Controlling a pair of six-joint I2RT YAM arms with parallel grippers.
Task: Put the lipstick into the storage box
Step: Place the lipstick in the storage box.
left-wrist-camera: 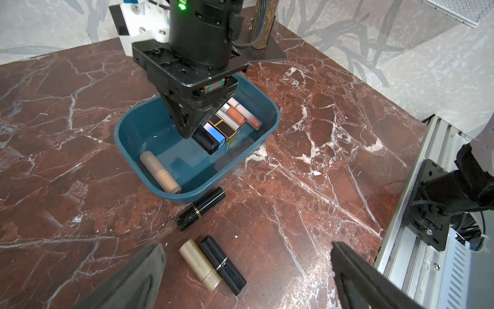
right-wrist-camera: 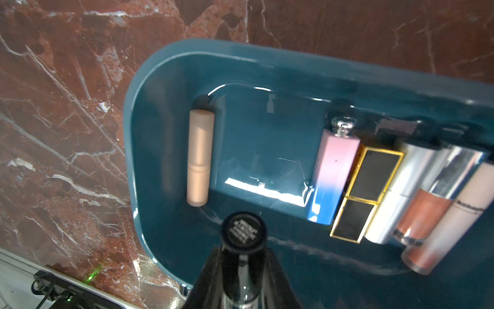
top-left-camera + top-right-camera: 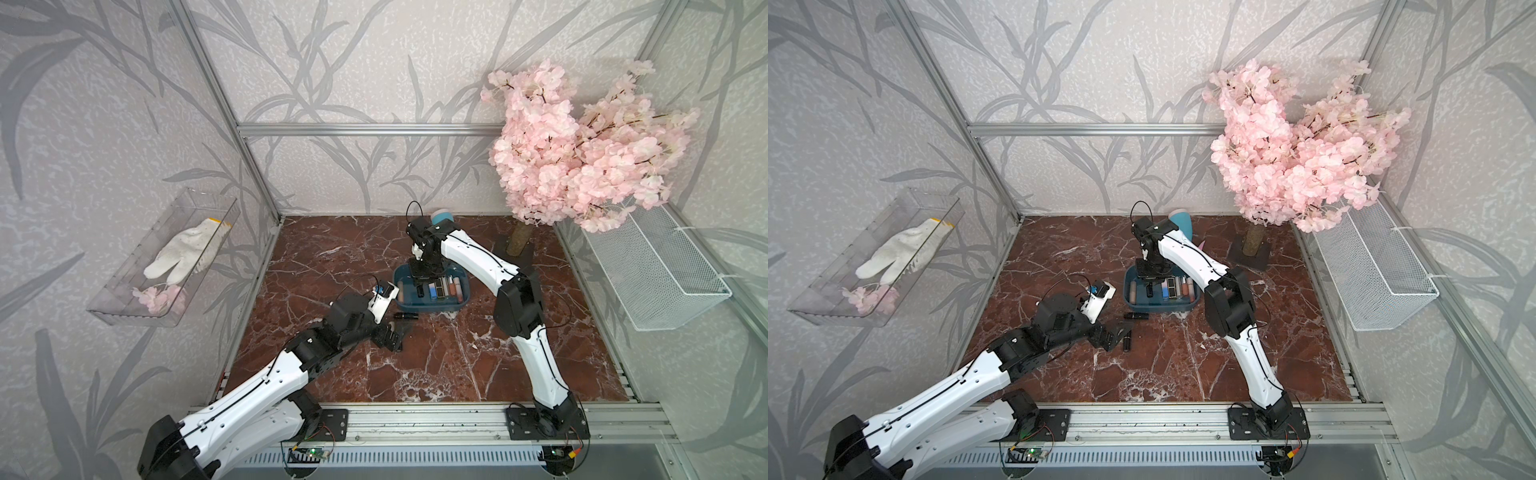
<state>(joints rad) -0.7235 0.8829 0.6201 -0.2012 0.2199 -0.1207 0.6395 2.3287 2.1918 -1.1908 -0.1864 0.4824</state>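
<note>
A red marble bench (image 3: 457,365) sits within leaf-patterned walls (image 3: 374,62). The right wrist view shows most clearly the black lipstick (image 2: 243,232) clamped end-down in the right gripper (image 2: 243,256) over the storage box (image 2: 160,227), which holds other tubes (image 2: 335,174). The left gripper (image 1: 246,244) gapes above two loose lipsticks (image 1: 200,264); a third lipstick (image 1: 201,208) lies just beside the box.

Bright, even light — glare streaks the storage box (image 2: 264,191) floor, right wrist view softly blurred.

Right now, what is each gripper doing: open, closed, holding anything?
Left gripper: open, holding nothing.
Right gripper: closed on a black lipstick, over the storage box.
</note>
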